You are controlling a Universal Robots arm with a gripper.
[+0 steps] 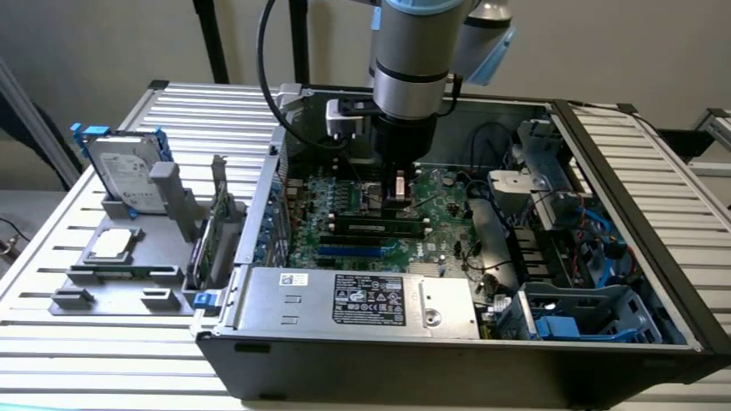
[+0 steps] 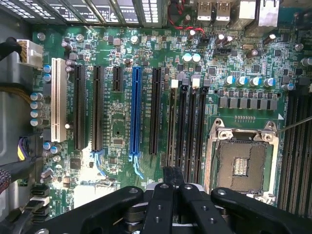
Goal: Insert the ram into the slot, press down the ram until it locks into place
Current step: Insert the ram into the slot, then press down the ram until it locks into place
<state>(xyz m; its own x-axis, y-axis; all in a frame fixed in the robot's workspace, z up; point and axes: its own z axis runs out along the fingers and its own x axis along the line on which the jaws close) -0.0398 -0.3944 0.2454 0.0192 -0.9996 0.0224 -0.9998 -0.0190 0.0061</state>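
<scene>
- I see the motherboard (image 1: 342,214) lying flat inside the computer case (image 1: 457,360).
- On the motherboard, the ram (image 1: 368,229) sits in the slot (image 1: 371,222).
- The power supply (image 1: 354,300) lies in front of the motherboard.
- A hard drive (image 1: 123,175) stands outside the case, to the exterior view's left.

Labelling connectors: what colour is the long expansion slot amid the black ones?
Blue, clearest in the wrist view.
</scene>
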